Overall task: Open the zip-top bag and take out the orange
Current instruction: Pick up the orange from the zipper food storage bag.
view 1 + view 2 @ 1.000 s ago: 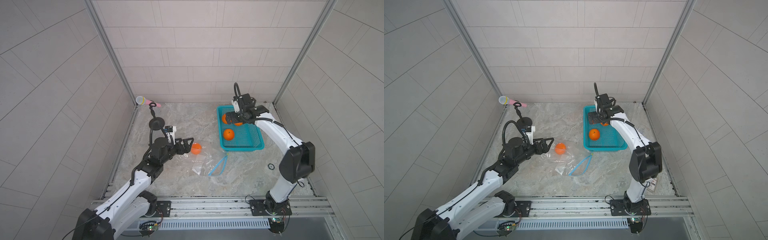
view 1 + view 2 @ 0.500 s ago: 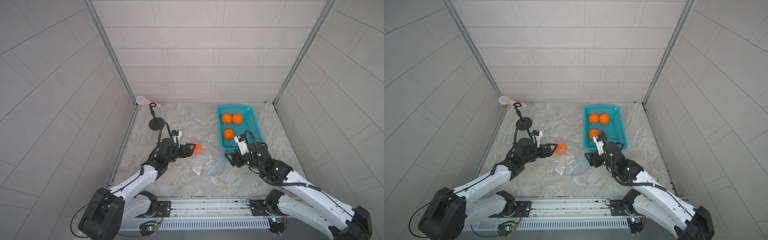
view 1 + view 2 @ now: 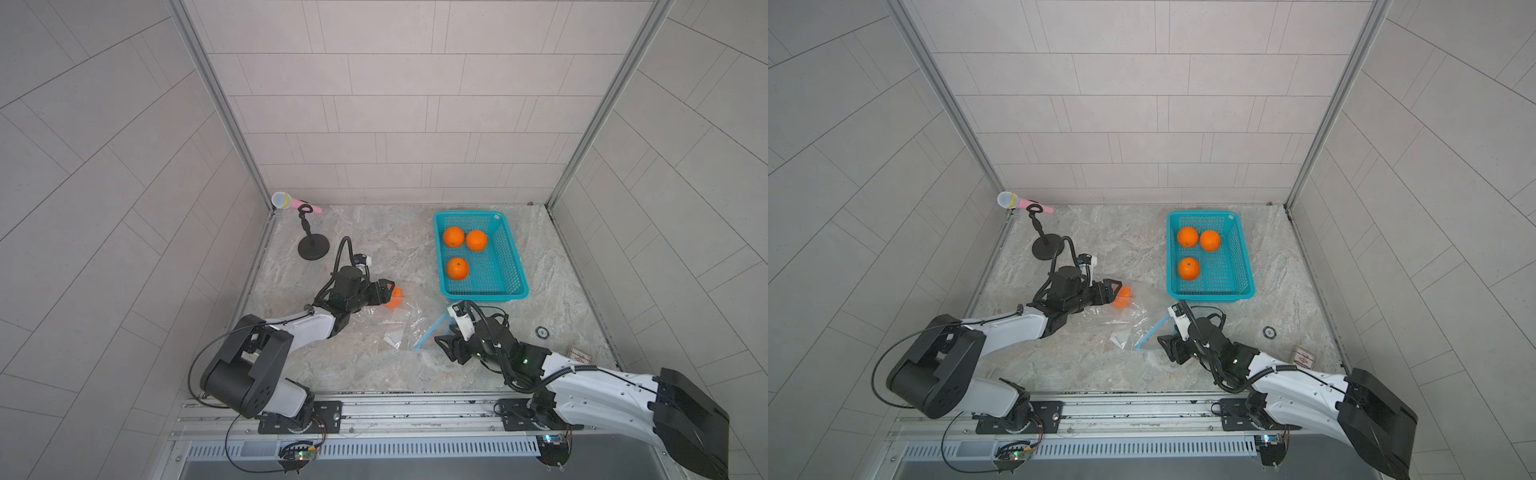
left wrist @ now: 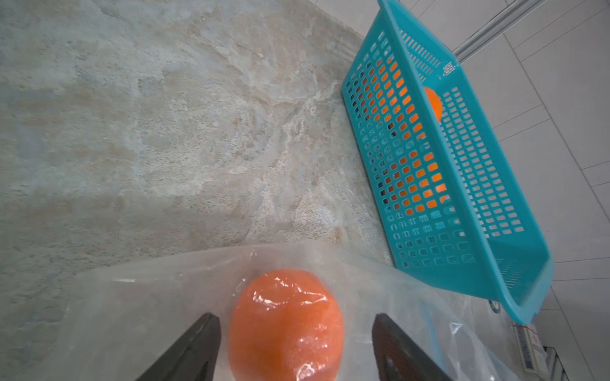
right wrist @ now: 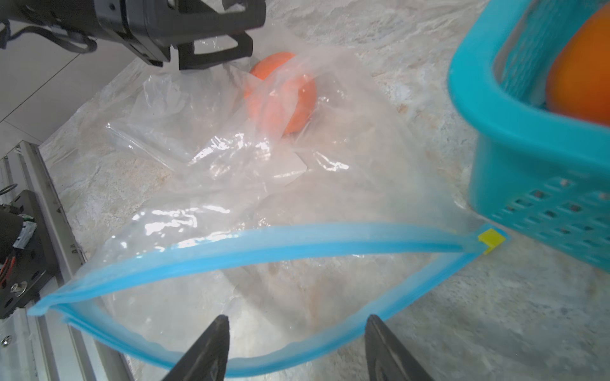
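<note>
Maybe L fingers point(image 4: 194, 346), wide astride orange point(image 4: 285, 325) thru zip-top bag point(image 5: 231, 184), pinch film, not fruit; R fingers point(image 5: 211, 346) wide at bag's mouth.

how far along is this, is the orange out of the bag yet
Done: the bag is open, its zip strip parted into a wide mouth. In hand: the left claw is open astride the orange through the plastic, not gripping it; the right claw is open at the mouth's lip. Left: the orange is inside the bag and has to come out.
</note>
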Robot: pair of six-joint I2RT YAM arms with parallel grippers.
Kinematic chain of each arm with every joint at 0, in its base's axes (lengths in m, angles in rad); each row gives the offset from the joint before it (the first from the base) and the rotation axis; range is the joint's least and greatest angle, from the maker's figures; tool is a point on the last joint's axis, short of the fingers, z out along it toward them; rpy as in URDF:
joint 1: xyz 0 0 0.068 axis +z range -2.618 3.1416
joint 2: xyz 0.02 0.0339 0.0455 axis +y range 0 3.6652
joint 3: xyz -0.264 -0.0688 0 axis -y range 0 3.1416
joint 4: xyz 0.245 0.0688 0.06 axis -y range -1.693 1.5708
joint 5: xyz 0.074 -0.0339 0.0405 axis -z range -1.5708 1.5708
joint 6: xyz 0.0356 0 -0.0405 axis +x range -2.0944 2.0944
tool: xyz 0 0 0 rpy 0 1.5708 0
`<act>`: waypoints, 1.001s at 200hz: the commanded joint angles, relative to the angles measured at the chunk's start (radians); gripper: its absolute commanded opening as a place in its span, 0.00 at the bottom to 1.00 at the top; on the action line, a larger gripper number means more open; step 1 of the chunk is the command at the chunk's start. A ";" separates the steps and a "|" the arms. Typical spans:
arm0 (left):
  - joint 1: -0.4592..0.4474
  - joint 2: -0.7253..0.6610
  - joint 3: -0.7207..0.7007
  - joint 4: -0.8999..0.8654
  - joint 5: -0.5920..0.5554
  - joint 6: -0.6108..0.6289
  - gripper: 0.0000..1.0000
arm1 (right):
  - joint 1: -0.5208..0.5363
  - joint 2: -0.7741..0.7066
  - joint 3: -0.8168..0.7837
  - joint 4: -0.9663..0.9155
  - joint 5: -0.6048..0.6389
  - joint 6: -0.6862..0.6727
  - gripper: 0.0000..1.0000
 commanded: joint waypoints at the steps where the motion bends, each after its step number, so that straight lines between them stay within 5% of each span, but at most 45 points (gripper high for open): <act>1: -0.004 0.056 0.044 0.035 -0.025 0.049 0.78 | -0.002 0.091 0.015 0.216 0.027 -0.042 0.66; 84: -0.008 0.212 0.071 0.045 -0.037 0.070 0.56 | -0.021 0.504 0.186 0.435 -0.003 -0.079 0.68; 200: -0.051 0.194 -0.026 0.159 0.108 0.003 0.55 | -0.046 0.870 0.352 0.671 -0.077 -0.228 0.87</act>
